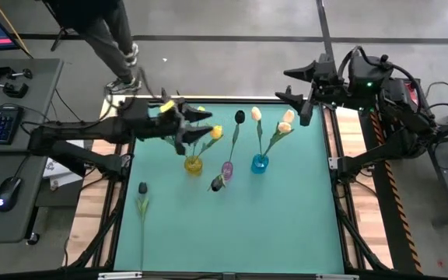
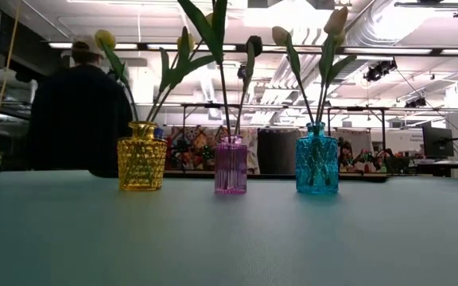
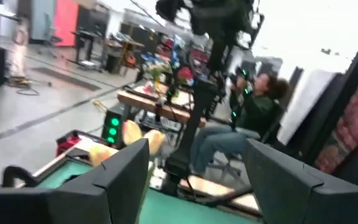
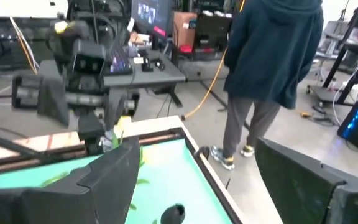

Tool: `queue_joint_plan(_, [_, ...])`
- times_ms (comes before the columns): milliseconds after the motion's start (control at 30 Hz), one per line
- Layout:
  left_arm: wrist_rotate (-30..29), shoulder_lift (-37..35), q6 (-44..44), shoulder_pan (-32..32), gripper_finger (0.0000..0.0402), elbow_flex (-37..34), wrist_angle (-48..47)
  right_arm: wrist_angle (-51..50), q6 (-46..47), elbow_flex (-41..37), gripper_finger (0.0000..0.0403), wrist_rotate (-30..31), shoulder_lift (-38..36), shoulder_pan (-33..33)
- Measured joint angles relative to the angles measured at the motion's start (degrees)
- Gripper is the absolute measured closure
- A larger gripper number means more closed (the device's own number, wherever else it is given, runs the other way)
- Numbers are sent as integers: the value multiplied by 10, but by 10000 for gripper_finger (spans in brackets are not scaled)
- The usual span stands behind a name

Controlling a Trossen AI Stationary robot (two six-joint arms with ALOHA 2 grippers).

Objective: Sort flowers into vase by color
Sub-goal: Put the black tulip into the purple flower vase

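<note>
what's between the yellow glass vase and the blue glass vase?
The pink ribbed glass vase stands between the yellow glass vase and the blue glass vase, holding two dark tulips; clearest in the low view.

no readable text, labels or numbers anywhere.

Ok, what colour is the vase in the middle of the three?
Pink-purple ribbed glass, the middle vase; it shows best in the low view.

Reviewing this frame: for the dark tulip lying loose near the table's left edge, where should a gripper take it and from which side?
Grip the thin green stem of the dark tulip near its middle, coming straight down from above. It lies flat on the table, bud toward the vases, with bare surface on both sides, so fingers can straddle the stem crosswise.
</note>
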Motion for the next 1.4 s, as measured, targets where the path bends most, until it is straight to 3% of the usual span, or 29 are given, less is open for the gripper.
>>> queue_joint_plan(167, [-26,-55,-29,0,162,-11,-67,-36,0,0,96,-17,-2,0])
queue_joint_plan(367, [-29,-111,-121,-4,163,-11,-234,-74,0,0,96,-18,-2,0])
queue_joint_plan(567, [-23,-137,-240,-52,163,-11,-409,-79,-1,0,96,-41,-2,0])
queue_joint_plan(767, [9,-138,-353,-142,163,-11,-519,-79,12,0,96,-61,-2,0])
queue_joint_plan(1133, [19,-76,-744,-390,163,-11,-866,-79,134,0,96,-67,-2,0])
queue_joint_plan(1233, [4,-39,-829,-440,163,-11,-881,-79,169,0,96,-66,-2,0])
queue_joint_plan(1400, [-1,38,-869,-491,163,-11,-872,-79,221,0,96,-66,-2,0])
